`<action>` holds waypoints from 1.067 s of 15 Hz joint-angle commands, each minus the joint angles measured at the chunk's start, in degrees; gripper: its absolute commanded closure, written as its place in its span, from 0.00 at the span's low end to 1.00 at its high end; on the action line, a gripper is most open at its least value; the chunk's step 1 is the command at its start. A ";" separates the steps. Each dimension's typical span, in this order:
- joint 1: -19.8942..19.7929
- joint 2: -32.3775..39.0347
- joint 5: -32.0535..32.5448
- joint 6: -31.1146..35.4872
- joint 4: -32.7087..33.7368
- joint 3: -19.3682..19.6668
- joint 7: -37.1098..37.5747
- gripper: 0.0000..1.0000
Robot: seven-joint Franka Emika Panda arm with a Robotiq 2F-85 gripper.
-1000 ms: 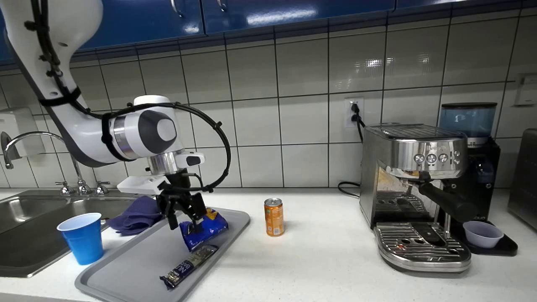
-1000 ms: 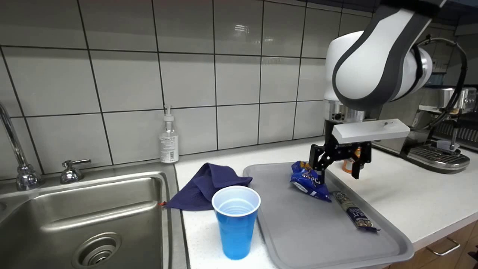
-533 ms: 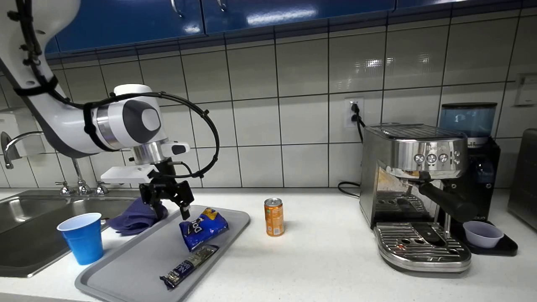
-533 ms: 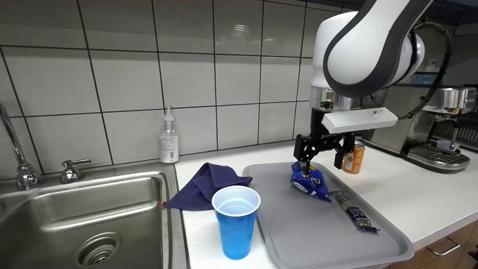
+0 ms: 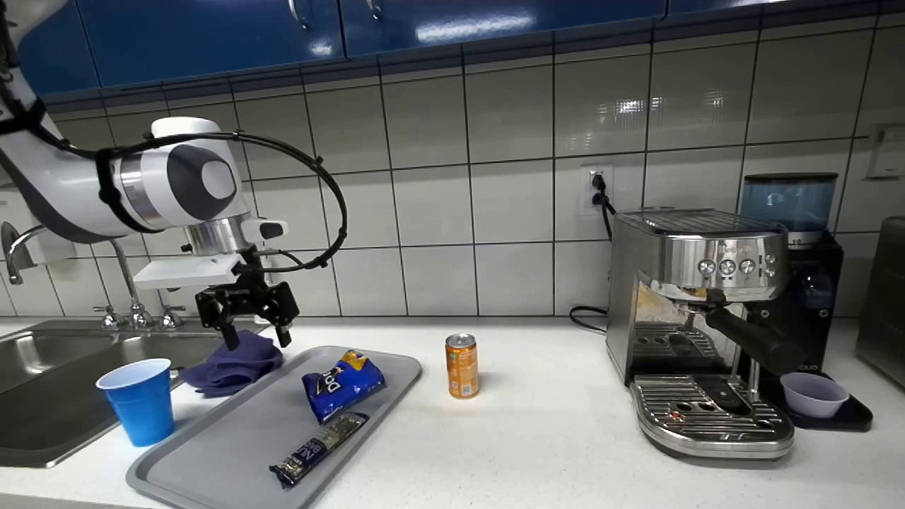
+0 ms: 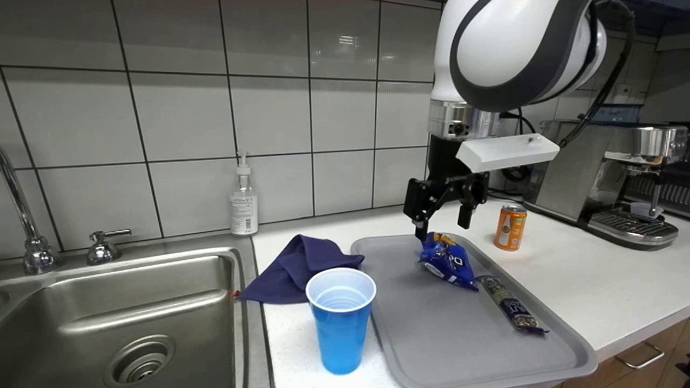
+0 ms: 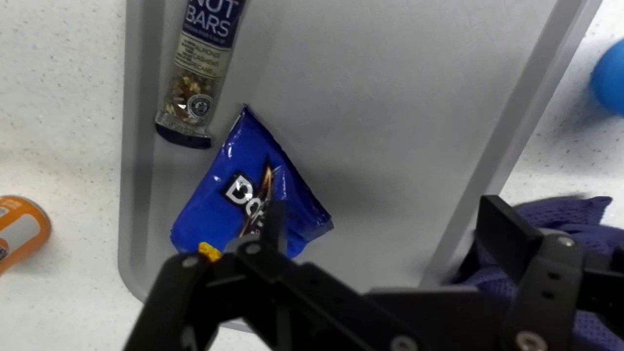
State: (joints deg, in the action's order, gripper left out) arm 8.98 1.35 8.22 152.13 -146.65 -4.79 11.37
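the gripper (image 5: 257,339) hangs in the air near one end of the tray (image 5: 212,452), its jaws spread wide with nothing between them. nearby, the blue snack bag (image 5: 348,382) lies on the tray, at two o'clock from its middle in an exterior view; the fingertips do not touch it.

in the wrist view, with the bag as the centre of the dial, a nut bar (image 7: 202,53) sits just beside it at eleven o'clock, an orange can (image 7: 22,226) off the tray near nine, a purple cloth (image 7: 597,237) between three and four, and part of a blue cup (image 7: 612,80) between two and three.

the bag should be light and soft, its glossy film probably slippery; whatever fills it is likely brittle, so a hard squeeze could crush it. a good hold would be a gentle one across the raised ridge at its middle, or on the flat corner at four o'clock in the wrist view, away from the bar. the pointed corner at twelve o'clock seems a poorer choice, with the bar so close.
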 commanded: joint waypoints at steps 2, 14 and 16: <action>0.69 -3.89 -1.08 -3.58 -0.62 -2.72 -3.79 0.00; 2.35 -2.95 -0.12 -2.88 0.22 -5.54 -3.11 0.00; 2.35 -2.95 -0.12 -2.95 0.22 -5.54 -3.26 0.00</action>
State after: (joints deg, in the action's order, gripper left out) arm 11.78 -1.56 8.21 149.29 -146.46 -9.88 8.21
